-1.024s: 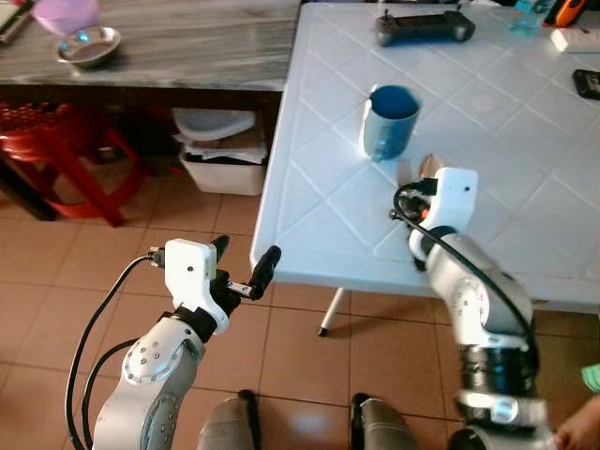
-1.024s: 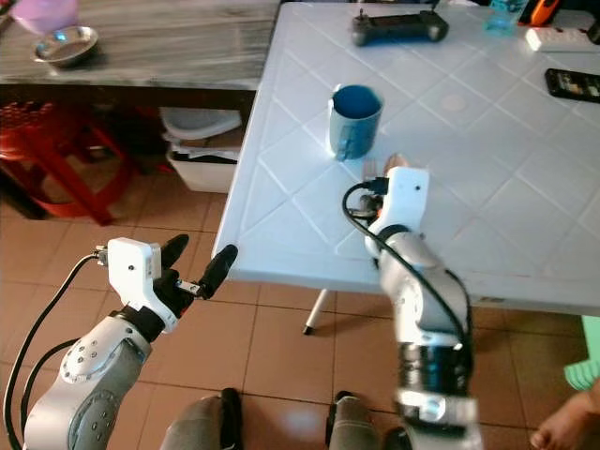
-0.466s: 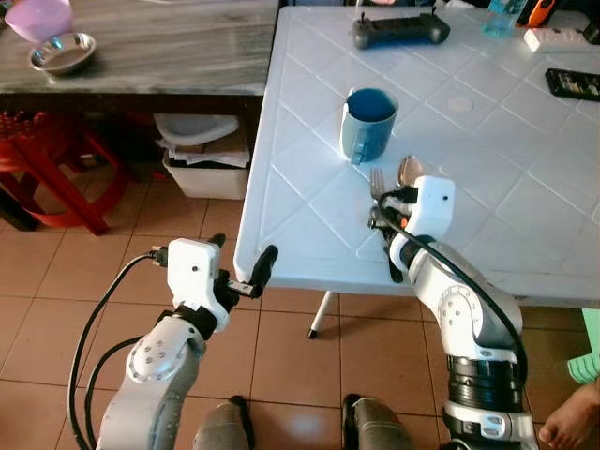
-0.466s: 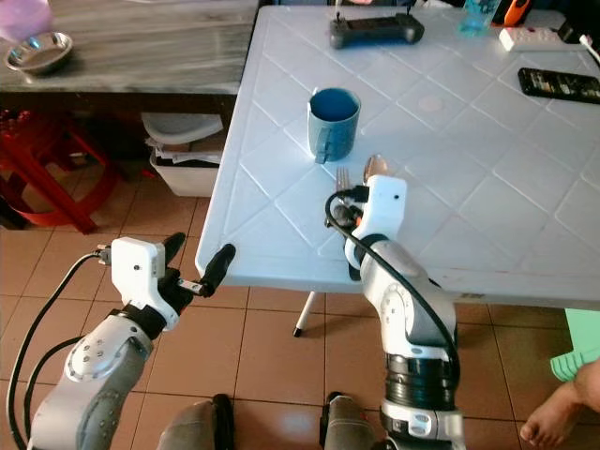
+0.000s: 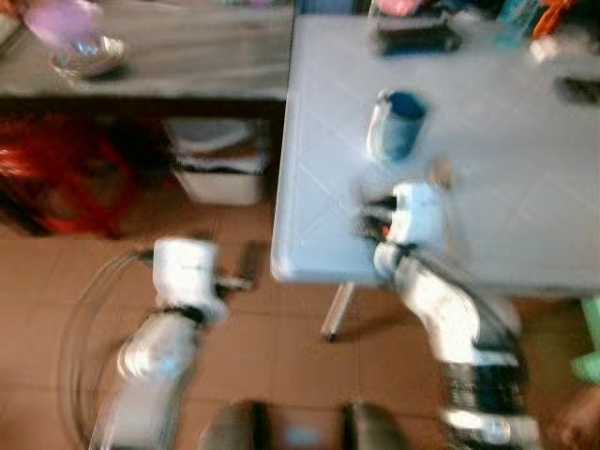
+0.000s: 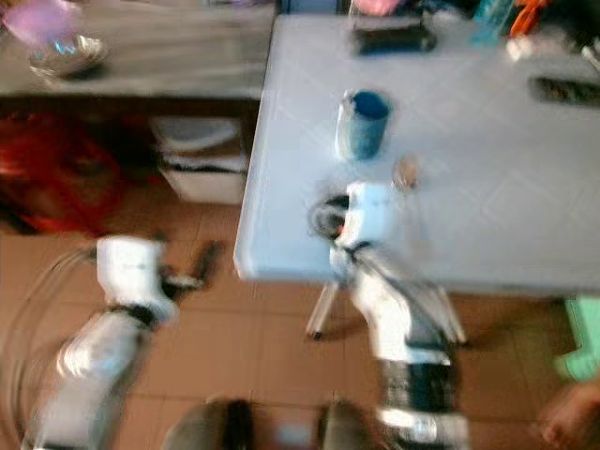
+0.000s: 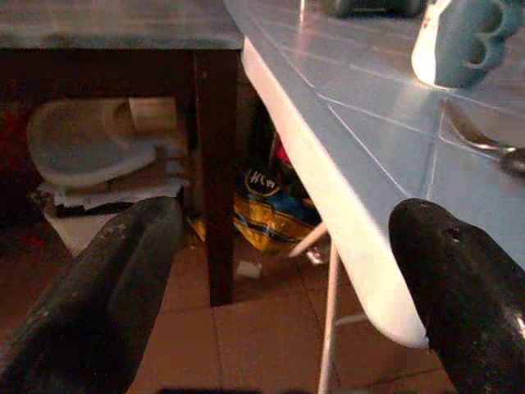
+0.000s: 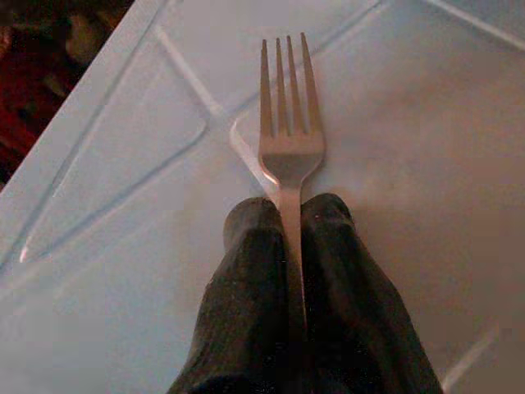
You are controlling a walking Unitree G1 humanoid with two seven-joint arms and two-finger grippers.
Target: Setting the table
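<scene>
Two black fingertips [image 8: 246, 226] of the right gripper [image 8: 285, 215] are pressed together on the handle of a fork [image 8: 286, 123], which is pinched between them with its tines pointing away from the wrist. The fork is seen low over the white table [image 8: 426, 123], above a raised diagonal rib of the tabletop; whether its tines touch the surface cannot be told. In the blurred head views the right gripper is placed over the table near its front edge, with a blue mug [image 5: 397, 124] standing farther back on the table and a spoon bowl [image 5: 438, 172] just beside the wrist housing.

The left gripper [image 7: 279, 238] is held with its fingers spread wide apart and nothing between them. It is placed to the left of the table's near corner, a little above table-top height, over the tiled floor [image 5: 281, 356]. Past its fingers the table edge, the mug and part of a spoon are seen, and beneath a dark wooden counter [image 5: 187, 56] a white bin [image 5: 220, 164] is visible. On the counter a metal bowl [image 5: 86, 54] and a pink bowl [image 5: 64, 19] are set close together. A dark controller [image 5: 417, 39] lies at the far side of the table.
</scene>
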